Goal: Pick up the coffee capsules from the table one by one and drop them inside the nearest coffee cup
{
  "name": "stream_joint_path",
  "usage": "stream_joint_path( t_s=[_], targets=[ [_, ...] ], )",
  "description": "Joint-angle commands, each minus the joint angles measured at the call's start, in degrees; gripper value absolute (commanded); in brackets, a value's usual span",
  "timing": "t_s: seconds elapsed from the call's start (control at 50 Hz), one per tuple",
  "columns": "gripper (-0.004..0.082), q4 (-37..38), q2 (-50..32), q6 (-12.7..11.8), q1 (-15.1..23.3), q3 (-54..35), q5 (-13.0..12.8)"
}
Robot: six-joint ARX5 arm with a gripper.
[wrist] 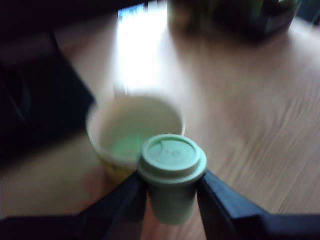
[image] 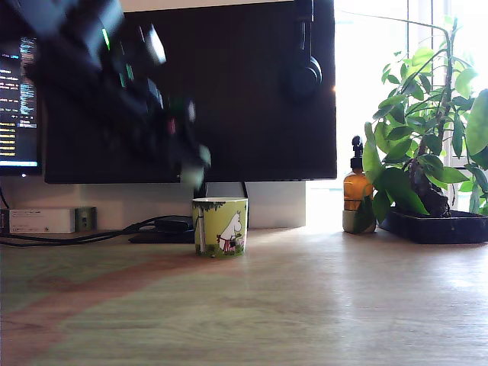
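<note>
A: Where is the arm?

B: In the exterior view it slants down from the upper left, blurred, with the gripper (image: 194, 169) at its low end, just above the mug (image: 219, 226) and a little toward that view's left of the rim.

A: And the gripper itself?

B: The wrist view shows its 2 dark fingers (wrist: 117, 200) closed against the sides of 1 pale green capsule (wrist: 171, 172), pinching it below its flat rim. The capsule's flat face points at the camera.

A: Where does the capsule sit relative to the mug?

B: In the air, over the near edge of the mug's opening. The mug's pale inside appears right behind it in the wrist view, with a greenish tint at the bottom; blur keeps me from telling what that is.

A: And the mug?

B: Upright on the wood-grain counter (image: 320, 305), cartoon figure facing the exterior camera. Behind it stands a dark monitor (image: 229, 91). Toward the exterior view's right are an amber pump bottle (image: 356, 191) and a leafy plant (image: 427, 137).
</note>
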Motion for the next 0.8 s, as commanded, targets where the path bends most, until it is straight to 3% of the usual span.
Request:
stream_joint_path(
  t_s=[0.0,0.64,0.66,0.78],
  targets=[
    [0.0213,0.57,0.74,0.28,0.04,2.95,0.02],
    [0.0214,-11.76,12.55,0.33,0.00,21.29,-0.33],
    [0.0214,-12.15,12.81,1.77,-0.02,21.77,-0.59],
    [0.0214,-14.97,14.56,1.77,-0.07,24.35,-1.42]
  ],
)
